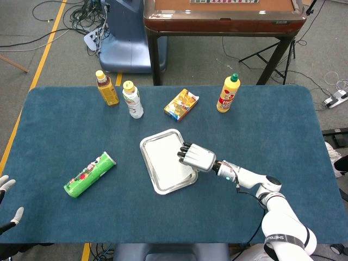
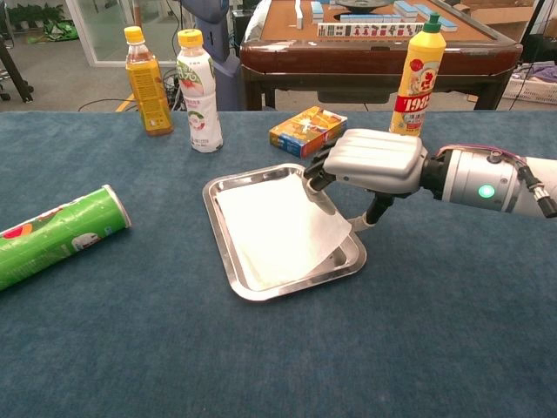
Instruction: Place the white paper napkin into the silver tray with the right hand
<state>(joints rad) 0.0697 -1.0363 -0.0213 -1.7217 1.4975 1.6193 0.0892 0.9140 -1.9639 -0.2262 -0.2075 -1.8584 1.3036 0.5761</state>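
Note:
The white paper napkin (image 1: 166, 156) (image 2: 274, 226) lies flat inside the silver tray (image 1: 145, 153) (image 2: 288, 287) at the table's middle. Its right corner laps over the tray's right rim. My right hand (image 1: 197, 156) (image 2: 370, 161) hovers palm down over the tray's right edge, with the fingertips (image 2: 315, 178) curled down at the napkin's far right edge. The thumb hangs apart from them, outside the rim, and nothing is pinched between thumb and fingers. My left hand (image 1: 6, 187) shows only its spread fingertips at the table's near left edge, holding nothing.
A green chip can (image 1: 89, 174) (image 2: 52, 233) lies left of the tray. Behind it stand an orange-drink bottle (image 1: 107, 88), a white bottle (image 1: 132, 100) and a yellow squeeze bottle (image 1: 228, 93), with a snack box (image 1: 181, 104) lying among them. A wooden table (image 1: 223, 19) stands beyond.

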